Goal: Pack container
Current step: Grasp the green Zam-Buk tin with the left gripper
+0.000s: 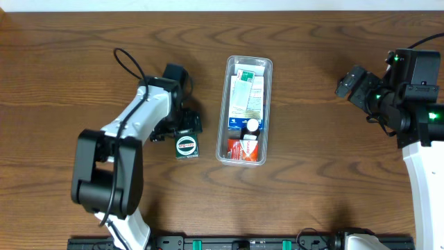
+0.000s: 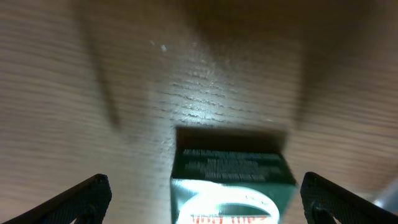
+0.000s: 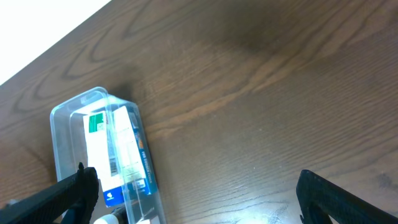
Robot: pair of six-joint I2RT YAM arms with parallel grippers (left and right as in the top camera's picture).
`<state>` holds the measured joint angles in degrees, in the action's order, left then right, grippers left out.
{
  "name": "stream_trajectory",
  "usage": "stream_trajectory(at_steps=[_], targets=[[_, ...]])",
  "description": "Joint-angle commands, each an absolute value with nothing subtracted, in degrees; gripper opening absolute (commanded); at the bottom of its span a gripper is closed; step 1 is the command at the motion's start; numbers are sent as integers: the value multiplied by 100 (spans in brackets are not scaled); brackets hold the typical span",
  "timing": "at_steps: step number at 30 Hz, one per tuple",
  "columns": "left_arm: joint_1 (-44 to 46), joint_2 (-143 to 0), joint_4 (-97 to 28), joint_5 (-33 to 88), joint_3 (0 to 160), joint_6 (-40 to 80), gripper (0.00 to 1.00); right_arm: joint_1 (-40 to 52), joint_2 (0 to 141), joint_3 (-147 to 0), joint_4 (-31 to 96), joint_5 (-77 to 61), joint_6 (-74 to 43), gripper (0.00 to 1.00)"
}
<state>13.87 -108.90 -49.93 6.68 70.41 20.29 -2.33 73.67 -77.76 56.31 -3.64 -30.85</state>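
Observation:
The container (image 1: 270,104), a long clear plastic tray, lies in the middle of the table and holds several small boxes and a small bottle. It also shows in the right wrist view (image 3: 62,118). A dark green box (image 1: 186,146) with a white ring on top lies on the table left of the container. My left gripper (image 1: 182,129) is open and straddles it; in the left wrist view the green box (image 2: 231,180) sits between the spread fingers (image 2: 202,199), untouched. My right gripper (image 1: 350,83) is open and empty at the far right, well clear of the container.
The wooden table (image 1: 312,180) surrounds the container. The right arm's white forearm shows at the right edge. A black rail (image 1: 236,243) runs along the front edge.

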Motion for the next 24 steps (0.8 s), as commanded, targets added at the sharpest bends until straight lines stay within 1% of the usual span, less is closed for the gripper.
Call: stream_trajectory(at_steps=[1, 4, 6, 9, 11, 13, 19, 24], targets=[[1479, -11037, -4908, 797, 6873, 2137, 98, -257, 7378, -7815, 5642, -362, -3124, 99], [1522, -11087, -4869, 797, 6770, 2178, 99, -257, 7378, -7815, 5642, -364, -3124, 99], [1533, -11091, -4873, 799, 6746, 2178, 93, -257, 7378, -7815, 5640, -362, -3124, 99], [1535, -11091, -4871, 799, 6740, 2176, 71, -257, 7378, -7815, 5640, -362, -3124, 99], [1535, -11089, -4873, 799, 6740, 2174, 58, -257, 7378, -7815, 5642, -364, -3124, 99], [1535, -11067, -4893, 797, 6740, 2158, 56, -257, 7378, -7815, 5640, -362, -3124, 99], [1535, -10709, -5155, 794, 6829, 1833, 57, -257, 7378, -7815, 5642, -362, -3124, 99], [1535, -9929, -5603, 794, 7185, 1452, 58, -257, 7378, -7815, 5642, -364, -3124, 99]])
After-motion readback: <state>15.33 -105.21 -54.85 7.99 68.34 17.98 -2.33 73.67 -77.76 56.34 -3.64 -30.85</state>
